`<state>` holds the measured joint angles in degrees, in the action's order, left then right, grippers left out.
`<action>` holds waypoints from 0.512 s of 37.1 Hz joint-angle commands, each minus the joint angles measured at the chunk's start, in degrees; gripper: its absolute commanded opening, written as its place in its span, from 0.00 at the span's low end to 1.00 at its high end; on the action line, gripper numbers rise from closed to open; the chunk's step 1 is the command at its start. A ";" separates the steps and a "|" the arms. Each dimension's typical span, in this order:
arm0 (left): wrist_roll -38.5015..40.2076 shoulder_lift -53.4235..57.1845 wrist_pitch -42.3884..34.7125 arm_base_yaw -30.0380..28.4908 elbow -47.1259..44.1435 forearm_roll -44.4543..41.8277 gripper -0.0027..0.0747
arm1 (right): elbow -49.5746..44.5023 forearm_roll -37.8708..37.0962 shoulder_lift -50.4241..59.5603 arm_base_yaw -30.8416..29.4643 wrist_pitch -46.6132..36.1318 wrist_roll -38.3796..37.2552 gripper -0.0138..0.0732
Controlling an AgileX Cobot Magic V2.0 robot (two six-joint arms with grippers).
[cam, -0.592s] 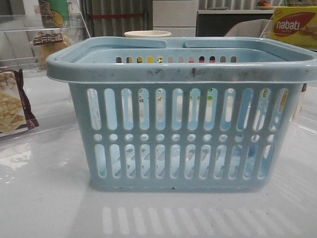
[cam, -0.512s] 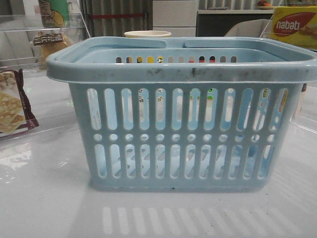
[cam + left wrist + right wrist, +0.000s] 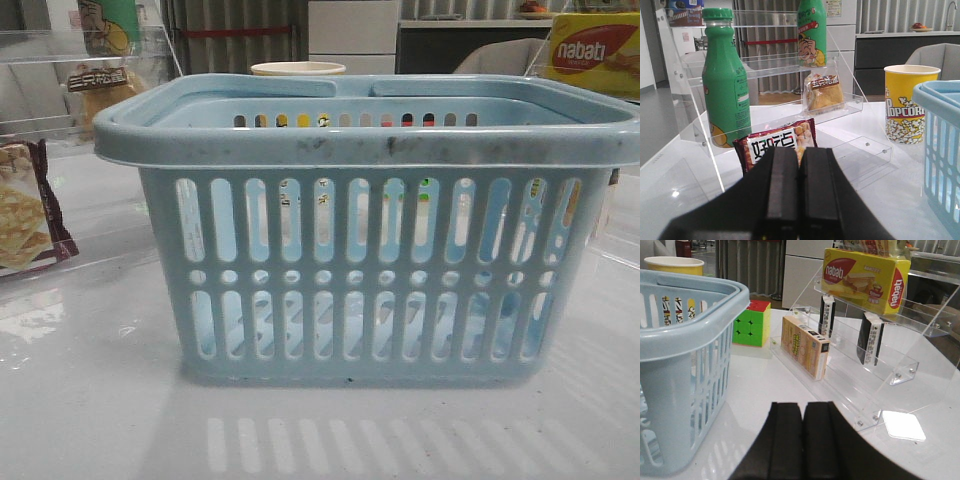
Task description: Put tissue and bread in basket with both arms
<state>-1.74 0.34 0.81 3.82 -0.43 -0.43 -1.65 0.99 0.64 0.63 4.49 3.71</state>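
Bread [image 3: 824, 93] looked soft, light, slippery-wrapped; grip the bun's middle gently. Both arms' fingers [image 3: 799, 190] were pressed together, empty.

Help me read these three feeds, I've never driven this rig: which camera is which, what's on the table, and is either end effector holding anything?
You are driving a robot with two arms. The front view looks forward over the white table and is filled by the light-blue basket; no arm shows there.

The other two feeds come from cameras on the wrists. The dark shape at the bottom of each is that arm's own end effector. The left end effector and the right end effector are both shut, fingers pressed together, holding nothing.

The left wrist faces a clear shelf rack with the wrapped bread, a green bottle, a cracker packet and a popcorn cup.

The right wrist faces another rack with two dark upright packets, one of them, either perhaps the tissue, plus a yellow wafer box and a puzzle cube.
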 commanded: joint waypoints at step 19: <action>0.43 0.92 -8.78 -0.14 6.88 0.43 0.15 | 6.42 0.36 0.98 -0.26 -4.97 0.14 0.22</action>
<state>-1.74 0.34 -1.75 3.82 1.50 -0.43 -0.28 0.99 0.64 0.63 4.40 3.71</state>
